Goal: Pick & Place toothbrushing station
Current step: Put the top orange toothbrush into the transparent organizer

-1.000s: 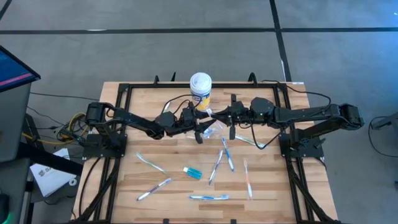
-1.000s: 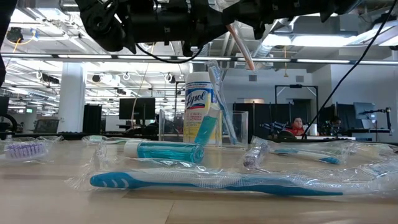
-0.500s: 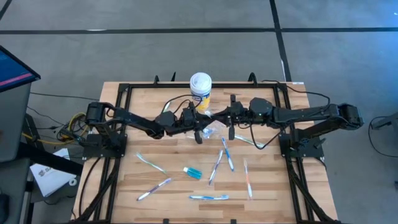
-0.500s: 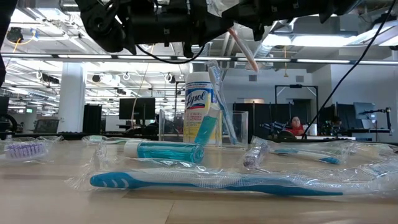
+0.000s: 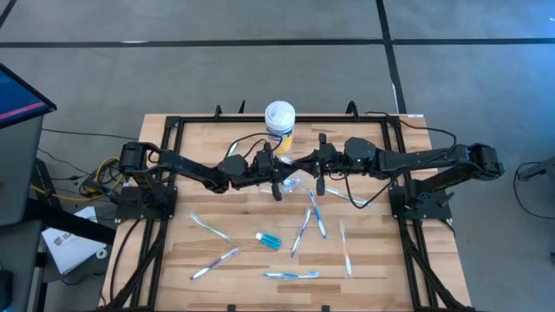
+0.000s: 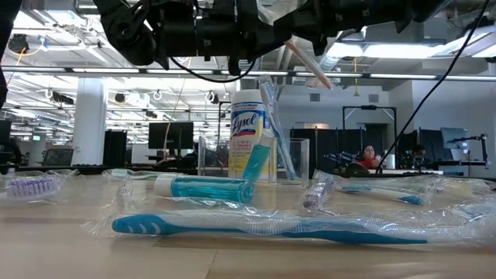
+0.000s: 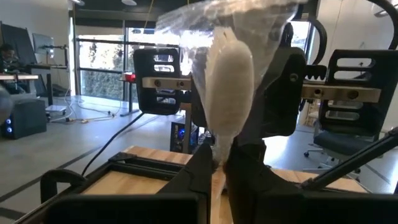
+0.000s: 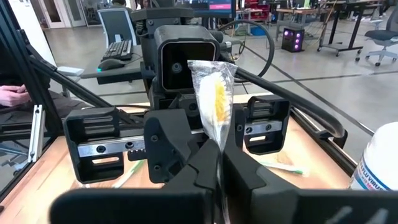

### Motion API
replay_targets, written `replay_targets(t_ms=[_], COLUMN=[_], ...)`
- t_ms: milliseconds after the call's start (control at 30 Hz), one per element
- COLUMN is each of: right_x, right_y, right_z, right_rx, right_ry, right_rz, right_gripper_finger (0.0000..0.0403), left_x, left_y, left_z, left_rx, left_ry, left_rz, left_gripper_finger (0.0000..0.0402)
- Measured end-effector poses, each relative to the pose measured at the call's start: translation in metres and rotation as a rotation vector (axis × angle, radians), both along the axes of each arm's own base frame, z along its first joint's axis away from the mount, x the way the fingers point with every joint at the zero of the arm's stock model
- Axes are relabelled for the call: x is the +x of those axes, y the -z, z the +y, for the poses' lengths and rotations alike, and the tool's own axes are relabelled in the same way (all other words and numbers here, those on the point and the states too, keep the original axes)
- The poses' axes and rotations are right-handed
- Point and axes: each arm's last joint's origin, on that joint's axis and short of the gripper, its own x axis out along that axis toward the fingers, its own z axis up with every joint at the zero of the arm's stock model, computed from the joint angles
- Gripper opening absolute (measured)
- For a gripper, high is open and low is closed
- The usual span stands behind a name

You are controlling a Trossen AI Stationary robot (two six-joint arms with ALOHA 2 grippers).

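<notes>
A toothbrush in a clear wrapper (image 6: 308, 66) hangs above the table's middle, between my two grippers. My left gripper (image 5: 279, 172) and my right gripper (image 5: 310, 170) face each other, both shut on it. Its head (image 7: 230, 81) stands above the fingers. Below them stands the see-through cup (image 6: 294, 159), with a blue toothbrush (image 6: 271, 116) upright in it. A teal tube (image 5: 269, 239) and several wrapped toothbrushes (image 5: 291, 275) lie flat on the wood nearer the front. My left gripper (image 7: 219, 163) pinches the wrapped toothbrush just under its head (image 7: 219, 146) between its two fingers. The fingers are level and come from the table's left. The brush is lifted clear, head up. My right gripper (image 8: 219, 155) pinches the wrapper just under the bristle head (image 8: 216, 134) between its two fingers. The fingers are level and come from the table's right. The handle (image 6: 314, 74) hangs slanted below, clear of the cup.
A yellow canister with a white lid (image 5: 279, 121) stands just beyond the grippers, behind the cup. A black rail frame (image 5: 178, 121) runs round the tabletop. Loose toothbrushes (image 5: 211, 227) are scattered over the near half.
My right gripper has come down a little. The toothbrush's hanging handle has tipped a little further out from under the grippers.
</notes>
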Motion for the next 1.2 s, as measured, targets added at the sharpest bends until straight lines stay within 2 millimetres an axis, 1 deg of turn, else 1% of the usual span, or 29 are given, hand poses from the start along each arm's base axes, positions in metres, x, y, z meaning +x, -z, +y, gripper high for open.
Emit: replay_targets(t_ms=[200,333,467,567,767,933,1200], right_x=[0.0,-0.004,-0.013,-0.02,-0.029,-0.029,-0.03], right_y=[0.002,0.0,-0.004,-0.008,-0.01,-0.009,-0.006], right_z=[0.0,0.0,0.001,0.002,0.002,0.002,0.003], right_rx=[0.0,-0.021,-0.022,-0.022,-0.019,-0.017,-0.015], right_ry=[0.0,-0.004,-0.005,-0.004,-0.005,-0.005,-0.006], right_rz=[0.018,0.039,0.059,0.054,0.086,0.104,0.131], right_gripper_finger=[0.0064,0.0095,0.0118,0.013,0.0136,0.0126,0.0119], left_x=[0.001,0.001,-0.001,-0.005,-0.021,-0.038,-0.063], left_y=[0.004,0.005,0.003,-0.003,-0.02,-0.029,-0.045], left_z=[0.0,0.0,0.0,0.0,0.0,0.001,0.001], left_rx=[-0.002,-0.002,-0.003,-0.006,-0.012,-0.013,-0.033], left_ry=[0.001,0.001,0.0,-0.008,-0.044,-0.087,-0.122], left_rz=[0.044,0.05,0.089,0.131,0.247,0.372,0.466], left_gripper_finger=[0.0014,0.0014,0.0014,0.0014,0.0014,0.0014,0.0014])
